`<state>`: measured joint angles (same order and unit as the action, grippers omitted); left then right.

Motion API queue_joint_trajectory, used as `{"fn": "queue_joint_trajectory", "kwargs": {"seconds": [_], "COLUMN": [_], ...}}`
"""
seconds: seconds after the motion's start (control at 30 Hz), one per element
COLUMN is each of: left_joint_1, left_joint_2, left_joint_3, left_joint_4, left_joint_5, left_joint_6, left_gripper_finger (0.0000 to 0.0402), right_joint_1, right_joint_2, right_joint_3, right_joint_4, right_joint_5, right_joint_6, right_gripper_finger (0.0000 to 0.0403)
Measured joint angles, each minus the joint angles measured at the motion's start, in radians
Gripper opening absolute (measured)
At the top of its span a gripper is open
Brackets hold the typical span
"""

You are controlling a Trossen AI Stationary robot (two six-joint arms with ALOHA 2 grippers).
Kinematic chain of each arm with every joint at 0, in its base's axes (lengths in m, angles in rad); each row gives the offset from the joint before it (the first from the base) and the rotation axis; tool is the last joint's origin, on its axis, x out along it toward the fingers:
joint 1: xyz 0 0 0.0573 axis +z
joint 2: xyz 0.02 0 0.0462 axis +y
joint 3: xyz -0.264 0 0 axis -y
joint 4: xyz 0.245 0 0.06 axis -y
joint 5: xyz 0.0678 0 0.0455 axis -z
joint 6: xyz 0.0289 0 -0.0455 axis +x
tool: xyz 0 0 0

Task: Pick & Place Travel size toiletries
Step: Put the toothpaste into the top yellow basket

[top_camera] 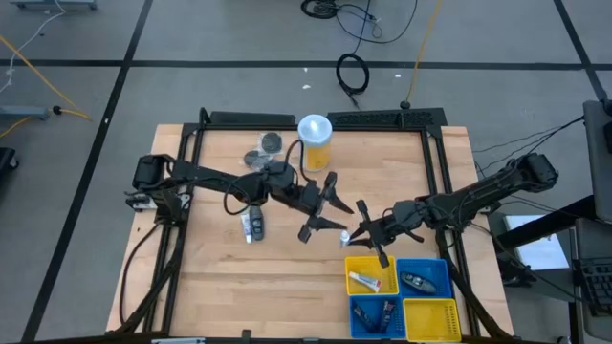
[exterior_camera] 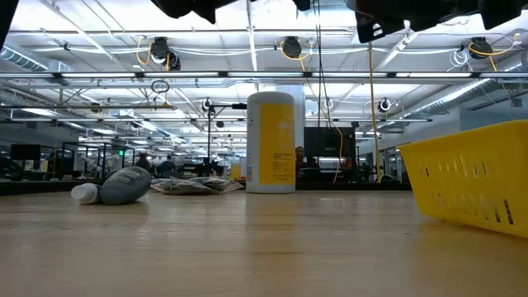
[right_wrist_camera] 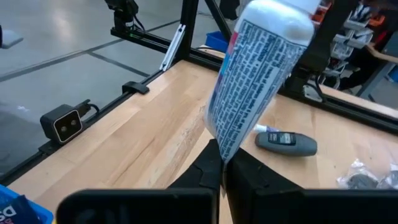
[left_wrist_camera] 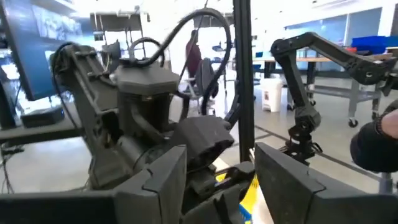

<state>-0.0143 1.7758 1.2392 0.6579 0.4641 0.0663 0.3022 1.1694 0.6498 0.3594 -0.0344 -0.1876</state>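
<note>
Looking straight down, the left gripper (top_camera: 330,203) and right gripper (top_camera: 356,232) meet mid-table, a white tube (top_camera: 338,225) between them. A dark bottle (top_camera: 255,225) lies on the wood to the left; the canister (top_camera: 315,140) stands at the far side, grey packets (top_camera: 264,152) beside it. Yellow and blue bins (top_camera: 430,318) at the near right hold more toiletries.

Low view: bottle (exterior_camera: 122,185) on its side, canister (exterior_camera: 271,142) upright, yellow bin (exterior_camera: 470,176) at right.

Left wrist view: its fingers (left_wrist_camera: 292,180) stand apart, gripping nothing.

Right wrist view: the fingers (right_wrist_camera: 208,167) pinch the tube (right_wrist_camera: 252,74) by its flat end, clear above the table.
</note>
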Motion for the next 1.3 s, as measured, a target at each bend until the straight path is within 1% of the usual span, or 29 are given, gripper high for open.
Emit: {"fn": "queue_joint_trajectory", "kwargs": {"seconds": [0.13, 0.3, 0.4, 0.7, 0.8, 0.87, 0.97, 1.03, 1.17, 1.3], "left_joint_1": [0.010, 0.014, 0.014, 0.014, 0.014, 0.013, 0.012, 0.012, 0.011, 0.003], "left_joint_2": [-0.037, -0.096, -0.118, -0.138, -0.137, -0.137, -0.137, -0.137, -0.137, -0.137], "left_joint_3": [0.000, 0.001, 0.000, 0.001, 0.000, 0.000, 0.000, 0.000, 0.000, 0.000], "left_joint_4": [-0.096, -0.297, -0.430, -0.706, -0.784, -0.831, -0.888, -0.903, -0.928, -0.936], "left_joint_5": [0.001, -0.004, -0.031, -0.185, -0.225, -0.253, -0.284, -0.291, -0.292, -0.293], "left_joint_6": [-0.026, -0.052, -0.079, -0.174, -0.219, -0.244, -0.268, -0.292, -0.328, -0.332], "left_gripper_finger": [0.0199, 0.0199, 0.0200, 0.0200, 0.0200, 0.0200, 0.0200, 0.0200, 0.0200, 0.0200], "right_joint_1": [0.003, 0.015, 0.027, 0.068, 0.080, 0.090, 0.104, 0.114, 0.132, 0.155], "right_joint_2": [-0.003, -0.034, -0.060, -0.079, -0.080, -0.079, -0.070, -0.060, -0.015, 0.039], "right_joint_3": [0.000, 0.000, 0.002, 0.078, 0.100, 0.106, 0.108, 0.108, 0.108, 0.108], "right_joint_4": [-0.028, -0.130, -0.176, -0.465, -0.530, -0.553, -0.564, -0.583, -0.582, -0.580], "right_joint_5": [0.001, 0.003, 0.003, 0.003, -0.031, -0.064, -0.076, -0.082, -0.128, -0.134], "right_joint_6": [0.039, 0.118, 0.187, 0.344, 0.393, 0.426, 0.479, 0.522, 0.588, 0.618], "right_gripper_finger": [0.0001, 0.0000, 0.0000, 0.0000, 0.0000, 0.0000, 0.0000, 0.0000, 0.0000, 0.0000]}}
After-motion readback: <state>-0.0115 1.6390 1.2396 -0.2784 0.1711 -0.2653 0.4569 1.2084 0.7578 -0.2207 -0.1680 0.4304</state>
